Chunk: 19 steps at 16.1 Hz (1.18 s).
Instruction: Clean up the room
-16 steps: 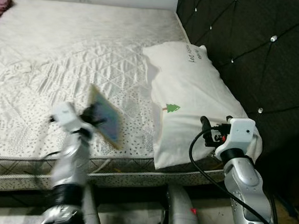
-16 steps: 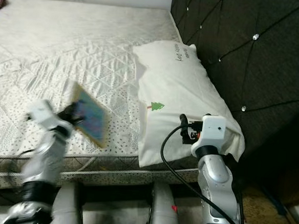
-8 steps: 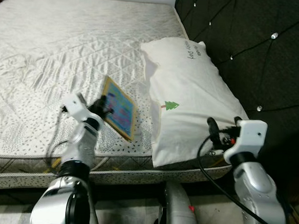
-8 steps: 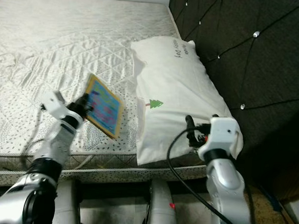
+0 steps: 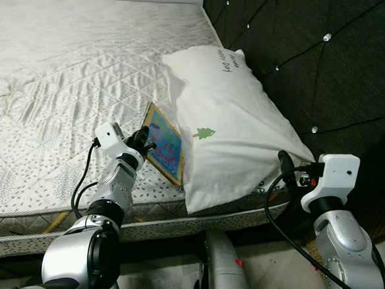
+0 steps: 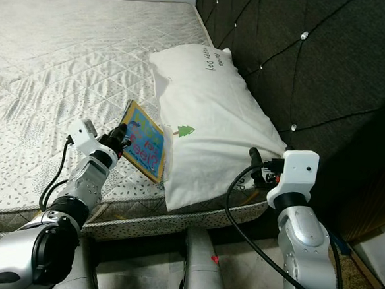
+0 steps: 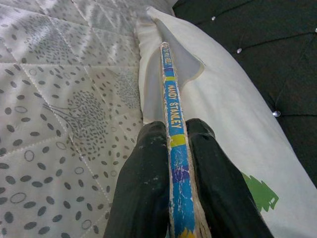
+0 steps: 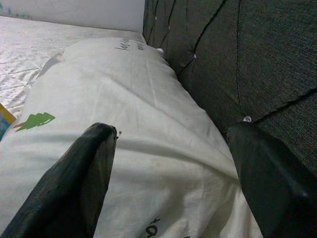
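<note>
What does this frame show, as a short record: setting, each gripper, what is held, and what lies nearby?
setting: bed with a quilted white cover, dark tufted headboard on the robot's right
left gripper: shut on the book, low over the bed near its front edge
book: thin, colourful cover, held tilted on edge, right beside the pillow
right gripper: open, holding nothing, fingers either side of the pillow's near end
pillow: white, small green tree print, lying against the headboard

Even, fairly bright indoor light, sharp head views, soft shadows, wrist-view foreground slightly soft, dark headboard (image 5: 331,55) underexposed.
</note>
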Tool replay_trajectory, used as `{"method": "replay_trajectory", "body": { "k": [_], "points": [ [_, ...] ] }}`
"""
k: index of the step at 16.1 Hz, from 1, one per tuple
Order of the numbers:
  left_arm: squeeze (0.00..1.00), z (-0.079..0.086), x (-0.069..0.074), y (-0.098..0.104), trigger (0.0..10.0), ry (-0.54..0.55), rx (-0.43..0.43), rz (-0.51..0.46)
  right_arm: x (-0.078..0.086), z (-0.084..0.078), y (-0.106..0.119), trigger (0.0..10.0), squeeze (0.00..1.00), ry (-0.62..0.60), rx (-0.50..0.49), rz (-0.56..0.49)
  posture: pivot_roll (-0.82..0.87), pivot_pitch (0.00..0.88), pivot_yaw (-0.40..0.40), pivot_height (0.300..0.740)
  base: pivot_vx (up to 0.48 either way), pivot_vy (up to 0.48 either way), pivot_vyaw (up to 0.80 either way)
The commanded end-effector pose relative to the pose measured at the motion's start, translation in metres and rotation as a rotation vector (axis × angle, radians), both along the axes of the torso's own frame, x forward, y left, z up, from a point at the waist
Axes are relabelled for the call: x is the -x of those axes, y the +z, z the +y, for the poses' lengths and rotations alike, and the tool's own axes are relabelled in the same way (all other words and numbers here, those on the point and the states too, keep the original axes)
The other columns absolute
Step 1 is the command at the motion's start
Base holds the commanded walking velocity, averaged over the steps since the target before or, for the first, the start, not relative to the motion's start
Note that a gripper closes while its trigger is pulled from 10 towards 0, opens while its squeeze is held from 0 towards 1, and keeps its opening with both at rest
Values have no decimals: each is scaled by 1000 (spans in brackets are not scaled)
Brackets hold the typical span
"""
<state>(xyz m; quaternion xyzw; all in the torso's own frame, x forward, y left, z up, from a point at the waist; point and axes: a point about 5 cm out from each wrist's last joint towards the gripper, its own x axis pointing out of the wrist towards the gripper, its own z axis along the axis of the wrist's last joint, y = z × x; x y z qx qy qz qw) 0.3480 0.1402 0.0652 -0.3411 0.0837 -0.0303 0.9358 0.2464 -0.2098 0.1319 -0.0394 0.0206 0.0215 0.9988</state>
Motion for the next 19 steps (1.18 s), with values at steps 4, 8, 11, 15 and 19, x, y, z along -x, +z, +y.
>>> {"method": "replay_trajectory", "body": {
  "k": [4,8,11,15,19],
  "points": [
    [0,-2,-5,9,10000,-9,4,-40,1,-2,5,10000,0,3,4,-11,-301,0,-60,567,0,0,0],
    [0,-2,-5,9,10000,-9,4,-40,1,-2,5,10000,0,3,4,-11,-301,0,-60,567,0,0,0],
    [0,-2,-5,9,10000,-9,4,-40,1,-2,5,10000,0,3,4,-11,-301,0,-60,567,0,0,0],
    [0,19,4,-10,10000,89,-173,79,-12,13,14,10000,0,89,-57,-44,-246,0,-51,567,0,0,0],
    [0,31,3,-6,10000,143,-220,52,-13,18,9,10000,0,106,-78,-33,-222,0,-56,542,0,0,0]
  ]
}}
